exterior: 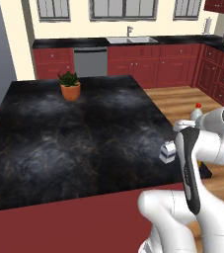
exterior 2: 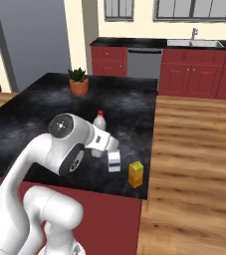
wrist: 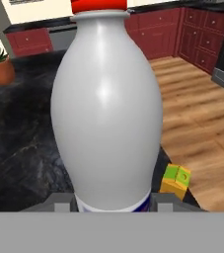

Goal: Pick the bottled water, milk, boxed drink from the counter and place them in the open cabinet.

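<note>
A red-cabinet kitchen with a wood floor surrounds the black marbled desk (exterior 2: 45, 104), which carries a potted plant (exterior 2: 78, 82) at its far side. Near the desk's right front corner the bottled water (wrist: 107, 106) stands upright, and the hand view shows it directly between the jaws (wrist: 113, 201), whose fingers (wrist: 61, 201) sit tight against both sides of its base at the blue label; the jaws are clenched on the bottle. In the right base view the bottle's red cap rises just behind the arm's wrist. The milk (exterior 2: 114, 162) stands just beside the bottle toward the desk edge, and the boxed drink (exterior 2: 136, 174) stands near the milk at the corner.
</note>
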